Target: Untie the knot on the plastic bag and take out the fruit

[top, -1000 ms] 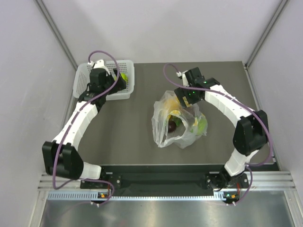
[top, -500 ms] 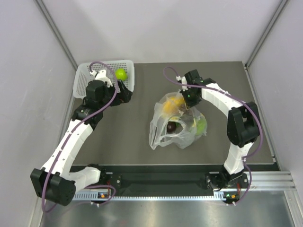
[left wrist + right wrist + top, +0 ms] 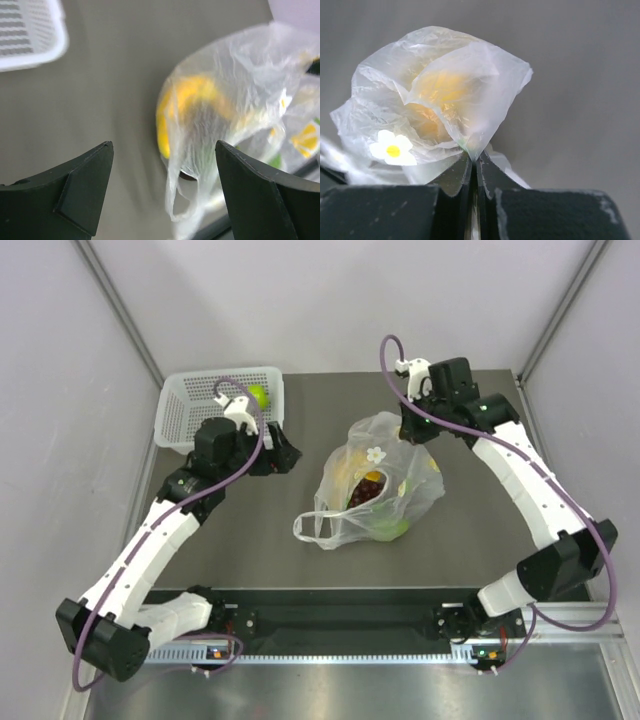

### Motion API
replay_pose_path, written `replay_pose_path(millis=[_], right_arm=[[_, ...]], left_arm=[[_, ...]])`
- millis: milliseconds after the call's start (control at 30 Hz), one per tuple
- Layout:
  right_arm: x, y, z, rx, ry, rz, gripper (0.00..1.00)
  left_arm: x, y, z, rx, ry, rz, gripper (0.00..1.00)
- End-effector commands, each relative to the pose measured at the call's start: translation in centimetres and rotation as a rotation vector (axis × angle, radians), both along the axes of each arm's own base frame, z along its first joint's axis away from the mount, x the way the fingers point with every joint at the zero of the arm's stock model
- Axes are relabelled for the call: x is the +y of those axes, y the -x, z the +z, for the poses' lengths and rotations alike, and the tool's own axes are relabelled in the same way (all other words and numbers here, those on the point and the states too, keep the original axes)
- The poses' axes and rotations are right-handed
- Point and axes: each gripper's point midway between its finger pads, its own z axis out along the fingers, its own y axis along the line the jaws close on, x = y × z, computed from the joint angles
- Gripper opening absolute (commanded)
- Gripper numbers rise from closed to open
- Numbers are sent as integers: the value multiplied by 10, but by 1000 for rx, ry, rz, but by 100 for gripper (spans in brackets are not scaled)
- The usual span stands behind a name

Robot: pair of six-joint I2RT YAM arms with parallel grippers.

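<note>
Clear, crinkly flower-printed plastic bag (image 3: 385,495) lay mid-table, its far edge pinched in the fully closed right gripper (image 3: 474,165). One small round green fruit (image 3: 258,395) sat in the white perforated basket (image 3: 185,410)—that much looked done. A handle loop (image 3: 315,530) trailed loose, so the knot seemed undone, though blur left that uncertain. Yellow bananas (image 3: 195,97) and dark grapes (image 3: 370,488) were inside the bag—the left gripper (image 3: 283,453) hovered wide open and empty between basket and bag.

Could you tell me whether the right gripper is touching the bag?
Touching. In the right wrist view the right gripper is shut on a fold of the bag.
</note>
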Motion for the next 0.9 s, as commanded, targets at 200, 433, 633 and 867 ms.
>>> replay_pose_path(millis=[200,433,633,867], right_arm=[[-3,36,39,-65,-48,80,0],[-47,31,29,-103,65,-165,0],[-79,30,4,-86,168,-341,11],[-60,46,-28,-6,105,-249,57]], left_arm=[[-46,31,8,-41,3,-130,87],[-81,59,-34,21,-59,-225,86],[-105,76,-48,12,-31,-296,86],[-115,75,-71,-2,-101,-265,85]])
